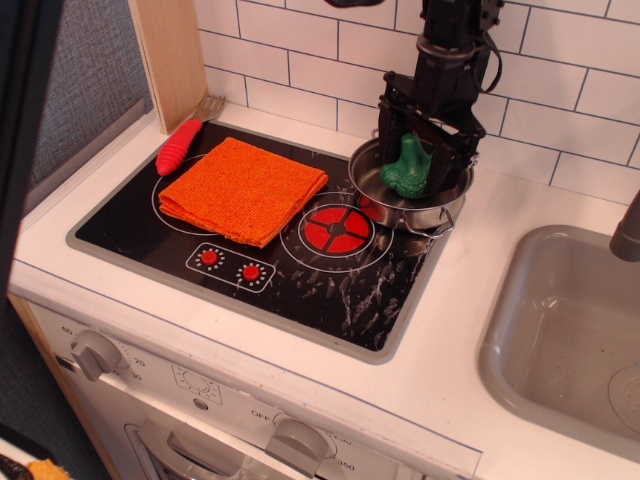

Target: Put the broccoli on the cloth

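Observation:
The dark green broccoli [406, 170] lies in the metal pot [402, 213] at the back right of the stove, its stem pointing up. My black gripper [421, 172] reaches down into the pot with its jaws open, one finger on each side of the broccoli. I cannot tell whether the fingers touch it. The bright orange cloth [243, 188] lies flat on the stove's left burner, to the left of the pot, with nothing on it.
A fork with a red ridged handle lies at the stove's back left by a wooden post [170, 55]. The tiled wall stands right behind the pot. A grey sink [565, 330] is on the right. Knobs [95, 352] line the front.

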Tool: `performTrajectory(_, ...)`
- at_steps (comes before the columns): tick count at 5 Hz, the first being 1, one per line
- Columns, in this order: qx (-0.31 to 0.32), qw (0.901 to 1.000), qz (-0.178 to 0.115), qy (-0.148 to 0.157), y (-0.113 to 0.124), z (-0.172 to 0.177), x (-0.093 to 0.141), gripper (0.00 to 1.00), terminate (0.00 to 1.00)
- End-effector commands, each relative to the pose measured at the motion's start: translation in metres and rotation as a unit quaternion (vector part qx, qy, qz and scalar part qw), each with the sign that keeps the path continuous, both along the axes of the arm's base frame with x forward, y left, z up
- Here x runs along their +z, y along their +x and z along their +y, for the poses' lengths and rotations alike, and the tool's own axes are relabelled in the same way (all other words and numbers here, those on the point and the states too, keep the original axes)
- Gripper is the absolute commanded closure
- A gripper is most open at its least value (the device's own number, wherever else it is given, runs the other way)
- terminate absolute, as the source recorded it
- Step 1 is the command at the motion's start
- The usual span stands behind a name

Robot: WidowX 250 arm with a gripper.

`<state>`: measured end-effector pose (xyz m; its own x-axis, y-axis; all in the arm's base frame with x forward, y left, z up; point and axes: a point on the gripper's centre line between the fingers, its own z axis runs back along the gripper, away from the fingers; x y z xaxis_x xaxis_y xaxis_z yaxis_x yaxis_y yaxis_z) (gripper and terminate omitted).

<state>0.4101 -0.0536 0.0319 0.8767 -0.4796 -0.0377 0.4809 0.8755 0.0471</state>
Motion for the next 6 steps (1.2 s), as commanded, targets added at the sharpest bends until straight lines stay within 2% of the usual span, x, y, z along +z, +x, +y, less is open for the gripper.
performTrajectory(1,0.003,0.9998,-0.018,-0.006,0.002,-0.002,0.014,1.0,0.0)
performTrajectory(2,0.016,0.9989,-0.037,-0.022,0.004,-0.004,0.012,1.0,0.0)
performTrajectory(3,0.032,0.9936,-0.091,-0.059,0.008,-0.008,0.009,1.0,0.0)
performTrajectory(4,0.068,0.9878,-0.13,-0.055,-0.014,0.042,0.059,1.0,0.0)
performTrajectory(5,0.117,0.9851,-0.119,-0.042,-0.042,0.089,0.11,1.0,0.0)
performTrajectory(6,0.122,0.9816,-0.136,-0.054,-0.052,0.134,0.111,1.0,0.0)
